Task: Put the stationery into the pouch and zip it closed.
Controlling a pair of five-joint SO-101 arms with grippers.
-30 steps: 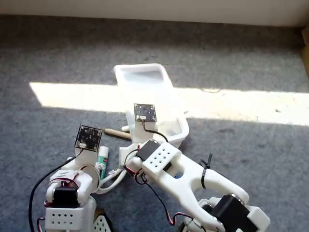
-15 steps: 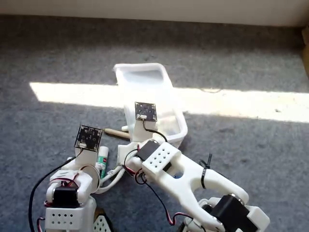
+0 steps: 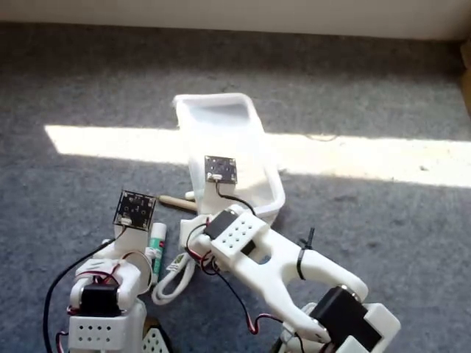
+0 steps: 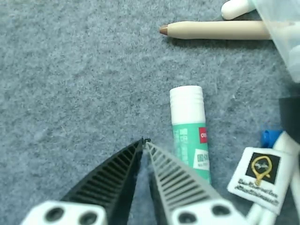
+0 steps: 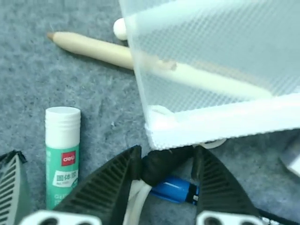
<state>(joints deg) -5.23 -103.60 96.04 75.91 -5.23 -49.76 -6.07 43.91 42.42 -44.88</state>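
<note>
The translucent white pouch [image 3: 224,143] lies open on the grey carpet. A beige pen [image 3: 176,201] runs under its near corner [image 5: 159,126]. A green-and-white glue stick [image 4: 190,133] lies just beside my left gripper [image 4: 144,141], which is shut and holds nothing. A white cable [image 3: 173,276] with a paper tag [image 4: 260,173] lies next to the glue stick [image 5: 61,150]. My right gripper [image 5: 164,164] sits at the pouch's near edge, closing on the cable's black plug with a blue part [image 5: 173,190] beside it.
A bright band of sunlight [image 3: 368,158] crosses the carpet on both sides of the pouch. A pale wall edge [image 3: 294,15] runs along the far side. Open carpet [image 3: 81,95] stretches to the far left and right.
The right arm has lowered slightly, and the white cable loop has slid out toward the near side. The left arm has kept still.
</note>
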